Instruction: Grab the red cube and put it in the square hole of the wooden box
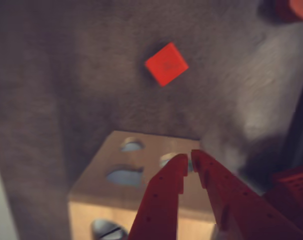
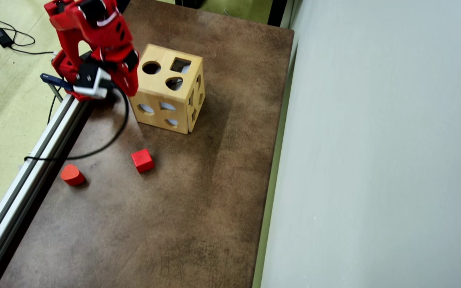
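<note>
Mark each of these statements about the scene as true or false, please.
1. The red cube lies on the brown table, apart from the wooden box. True.
2. The gripper holds the red cube. False: it holds nothing, its fingers almost together.
3. The square hole is on the box's top face. True.
4. The orange-red rounded block sits inside the box. False: it stands on the table near the metal rail.
</note>
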